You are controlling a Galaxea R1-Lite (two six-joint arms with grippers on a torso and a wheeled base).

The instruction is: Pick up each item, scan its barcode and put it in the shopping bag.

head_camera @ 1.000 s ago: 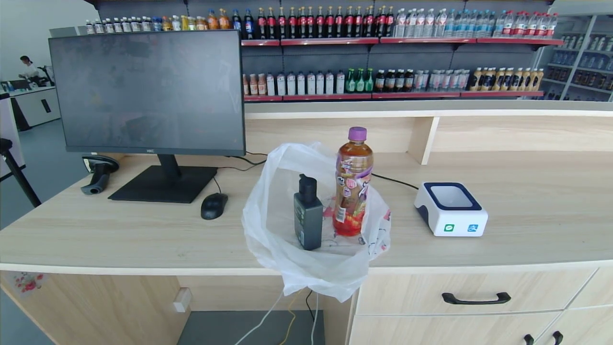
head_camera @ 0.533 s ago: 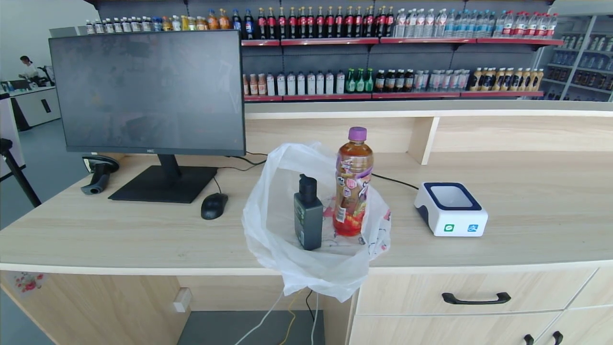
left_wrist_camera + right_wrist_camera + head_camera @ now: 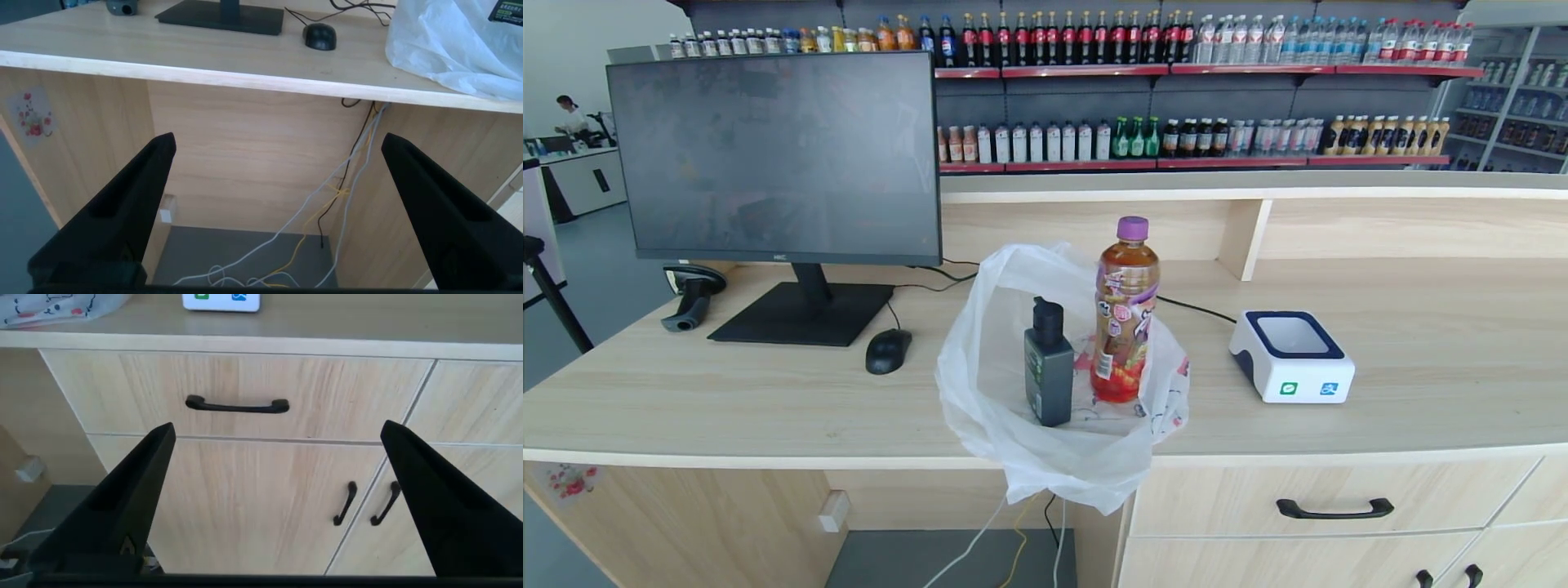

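**Shopping bag** point(image 3: 988, 327): thin, translucent white plastic film, crumpled, with its mouth spread open. It sits at the centre of the near edge of the tabletop point(image 3: 727, 400), and its slack front lip droops over that edge.

**Contents:** two items stand upright inside.
- On the left is a dark pump bottle point(image 3: 1047, 376), flat-sided, in rigid matte plastic.
- Just beside it on the right is a tall tea bottle point(image 3: 1125, 310) of clear plastic, with amber liquid, a glossy printed label and a purple screw cap.

**Barcode scanner** point(image 3: 1290, 355): a white box with a dark-rimmed window facing up, to the right of the bag and apart from it.

**Left hand** point(image 3: 276, 143): fingers spread wide and holding nothing, in front of the desk, above tabletop height and left of the bag.

**Right hand** point(image 3: 276, 429): likewise wide open and empty, above tabletop height, in front of the drawers.

**Judgement:** bagging appears finished and the task is at or near its end. A further item would require a hand to reach in over the tabletop first. The limp, overhanging film gives the tall bottle little support.

**Surroundings:** a monitor point(image 3: 772, 155) and a mouse point(image 3: 887, 350) stand to the left.
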